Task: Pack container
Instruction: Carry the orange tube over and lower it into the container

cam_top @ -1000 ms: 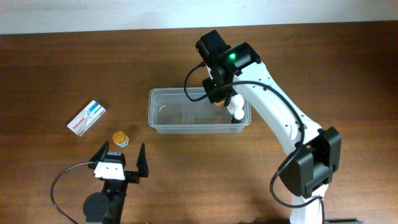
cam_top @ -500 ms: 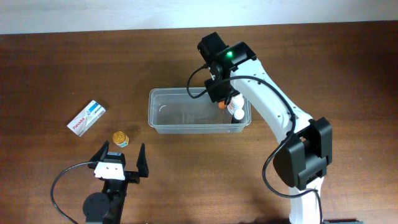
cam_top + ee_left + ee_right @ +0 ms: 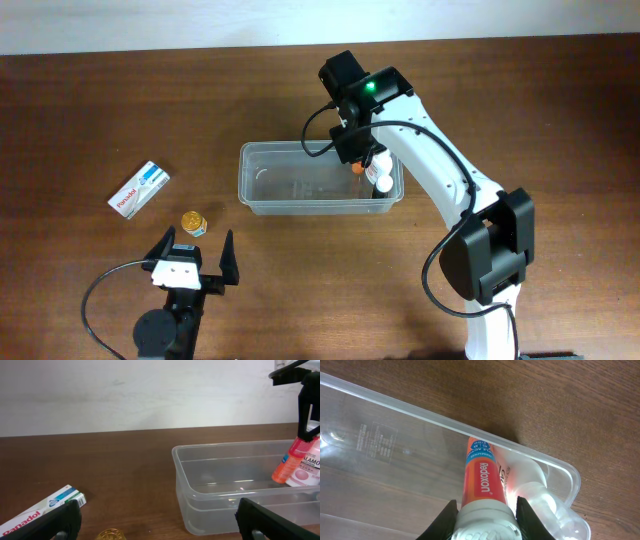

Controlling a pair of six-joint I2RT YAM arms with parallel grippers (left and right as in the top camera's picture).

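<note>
Right gripper [image 3: 485,512] unmoved, clamping orange tube [image 3: 481,477] in clear rimmed container [image 3: 300,208].

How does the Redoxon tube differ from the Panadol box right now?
The Redoxon tube is an orange cylinder; the Panadol box is white and rectangular. The tube leans inside the container, held by the right gripper; the box lies flat on the table outside, untouched. Both carry printed brand names.

Orange tube [image 3: 481,477] and white-pink bottle [image 3: 307,467] in clear container [image 3: 300,206].
</note>
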